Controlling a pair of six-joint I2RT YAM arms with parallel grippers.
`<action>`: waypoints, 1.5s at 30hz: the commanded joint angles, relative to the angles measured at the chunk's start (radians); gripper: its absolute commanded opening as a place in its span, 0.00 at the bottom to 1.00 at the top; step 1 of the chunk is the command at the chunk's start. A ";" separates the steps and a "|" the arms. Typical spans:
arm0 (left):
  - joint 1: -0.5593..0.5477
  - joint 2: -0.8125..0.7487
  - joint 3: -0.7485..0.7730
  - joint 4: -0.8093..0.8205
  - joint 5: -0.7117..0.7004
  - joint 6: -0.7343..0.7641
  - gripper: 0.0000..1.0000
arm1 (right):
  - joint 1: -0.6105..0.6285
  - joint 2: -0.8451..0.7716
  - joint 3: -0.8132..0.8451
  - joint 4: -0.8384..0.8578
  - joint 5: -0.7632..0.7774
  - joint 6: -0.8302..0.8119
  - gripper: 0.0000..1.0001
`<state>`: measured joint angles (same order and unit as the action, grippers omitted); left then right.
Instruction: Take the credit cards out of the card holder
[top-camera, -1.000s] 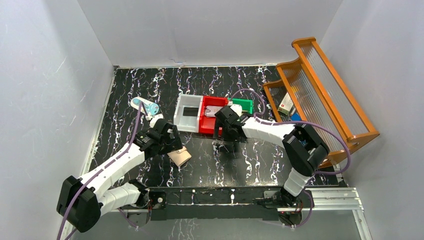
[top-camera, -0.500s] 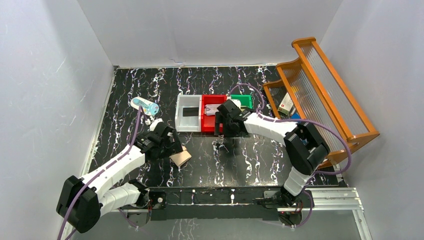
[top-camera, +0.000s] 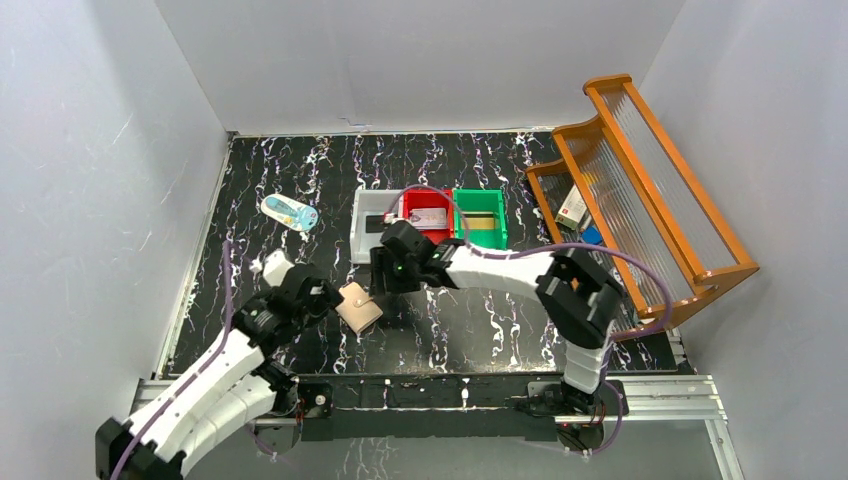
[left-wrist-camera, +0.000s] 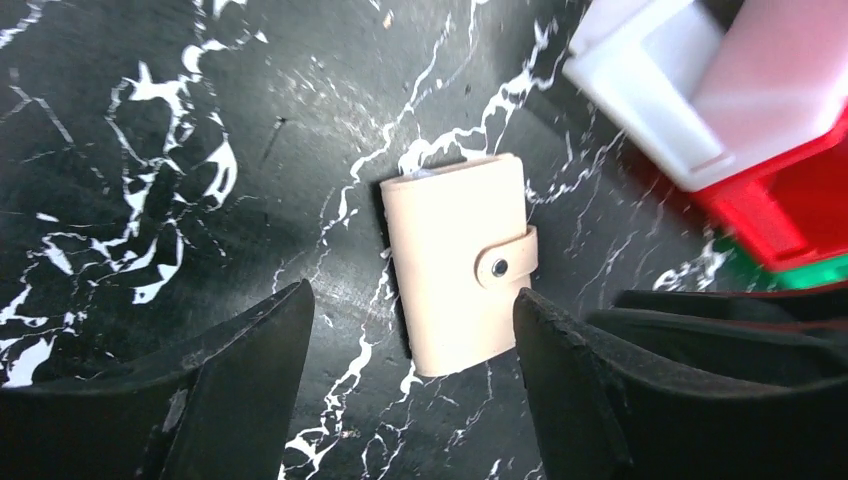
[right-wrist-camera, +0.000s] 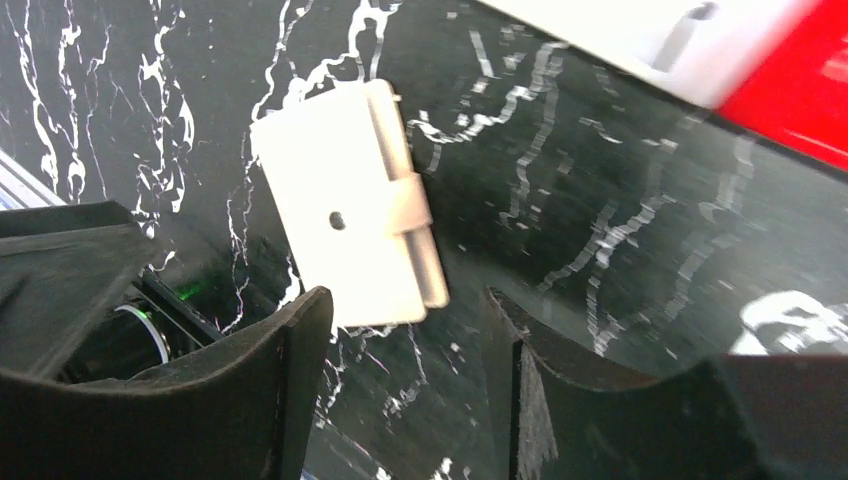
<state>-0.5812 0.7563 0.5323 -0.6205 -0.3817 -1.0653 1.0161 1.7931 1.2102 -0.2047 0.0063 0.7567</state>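
**Card holder shut on the table, both grippers spread beside it**

Nearest the arm bases, the left gripper hangs low over the black marbled table, its fingers spread apart and pinching nothing; just beyond its fingertips lies the card holder, a beige wallet lying flat and folded closed, its snap tab fastened across one edge; nothing touches it. From the far side the right gripper leans in toward the same wallet, its fingers likewise standing apart with nothing between them, the wallet lying clear of both tips; in the top view the holder sits between the two grippers, near each. Behind the right gripper three bins stand in a row, touching side by side: a white bin, a red bin holding a pale credit card, and a green bin holding a gold-toned credit card. Left of the bins and well apart lies a pale blue bottle; at the far right stands a wooden rack.
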 joint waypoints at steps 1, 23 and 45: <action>-0.001 -0.165 -0.034 -0.129 -0.177 -0.176 0.69 | 0.043 0.101 0.117 0.051 -0.015 0.000 0.62; 0.000 -0.225 0.047 -0.332 -0.322 -0.227 0.68 | 0.156 0.344 0.392 -0.259 0.151 -0.158 0.48; 0.000 0.066 -0.059 0.274 0.406 0.204 0.82 | 0.164 -0.260 -0.349 -0.122 0.203 0.350 0.49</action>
<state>-0.5808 0.7612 0.4866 -0.4812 -0.2077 -0.9478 1.1740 1.6321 0.9123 -0.2691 0.1745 1.0325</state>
